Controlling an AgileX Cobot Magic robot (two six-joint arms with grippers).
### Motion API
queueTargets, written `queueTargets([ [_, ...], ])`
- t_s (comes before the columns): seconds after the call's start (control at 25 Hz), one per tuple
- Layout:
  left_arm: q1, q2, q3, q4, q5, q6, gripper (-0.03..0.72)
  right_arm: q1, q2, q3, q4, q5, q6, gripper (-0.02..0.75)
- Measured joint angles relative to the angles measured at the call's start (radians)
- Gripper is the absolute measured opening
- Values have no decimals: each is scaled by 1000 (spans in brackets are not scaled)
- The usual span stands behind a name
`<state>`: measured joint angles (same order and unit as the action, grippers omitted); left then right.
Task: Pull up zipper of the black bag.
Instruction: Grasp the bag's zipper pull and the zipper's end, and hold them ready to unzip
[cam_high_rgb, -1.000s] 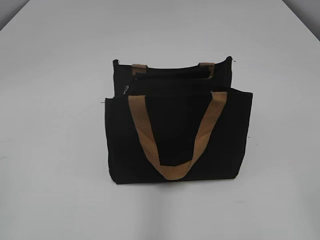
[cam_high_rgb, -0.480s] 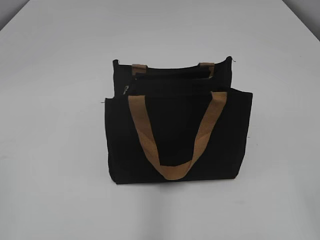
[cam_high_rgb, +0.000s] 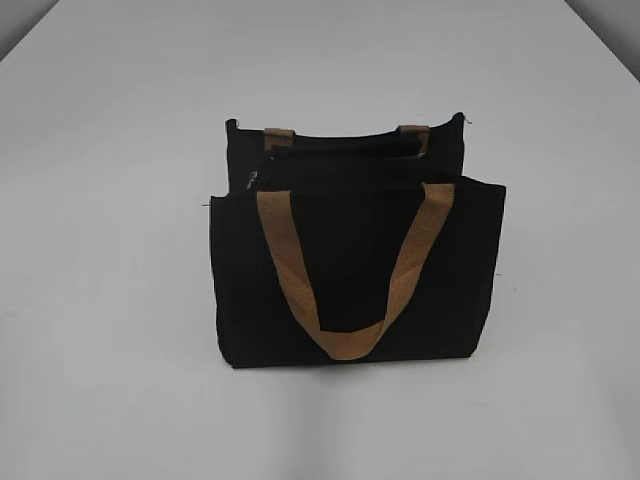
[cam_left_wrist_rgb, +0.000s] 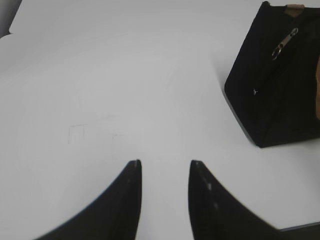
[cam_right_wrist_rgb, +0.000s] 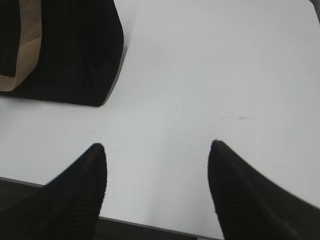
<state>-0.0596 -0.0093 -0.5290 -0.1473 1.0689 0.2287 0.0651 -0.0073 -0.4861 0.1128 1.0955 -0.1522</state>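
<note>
The black bag stands upright in the middle of the white table, its tan front strap hanging down over the pocket panel. The zipper line runs along the bag's top, with the small silvery pull tab at its left end. In the left wrist view the bag is at the upper right with the pull tab showing; my left gripper is open and empty over bare table, well left of it. In the right wrist view the bag is at the upper left; my right gripper is open and empty near the table's front edge.
The white table surrounds the bag on all sides. Its front edge shows in the right wrist view just below the fingers. Neither arm shows in the exterior view.
</note>
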Motion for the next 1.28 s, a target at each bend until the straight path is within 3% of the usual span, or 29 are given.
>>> queueTargets([
  [0.36, -5, 110, -13, -52, -51, 0, 242, 0, 46, -9, 8, -20, 0, 496],
  [0.52, -22, 249, -19, -207, -237, 35, 287, 0, 220, -35, 52, -202, -29, 496],
  [0.68, -23, 445, -19, -457, -387, 273, 379, 42, 384, -36, 95, -366, -69, 496],
  [0.8, -23, 653, -20, -710, -430, 556, 418, 106, 508, -36, 113, -456, -76, 496],
  [0.88, -23, 796, -20, -881, -433, 764, 425, 142, 585, -36, 119, -481, -78, 496],
  [1.04, -23, 1091, -22, -1167, -467, 1067, 429, 200, 722, -37, 124, -512, -94, 496],
  [1.28, -29, 1405, -32, -1515, -393, 1481, 429, 243, 898, -136, 126, -521, -163, 496],
])
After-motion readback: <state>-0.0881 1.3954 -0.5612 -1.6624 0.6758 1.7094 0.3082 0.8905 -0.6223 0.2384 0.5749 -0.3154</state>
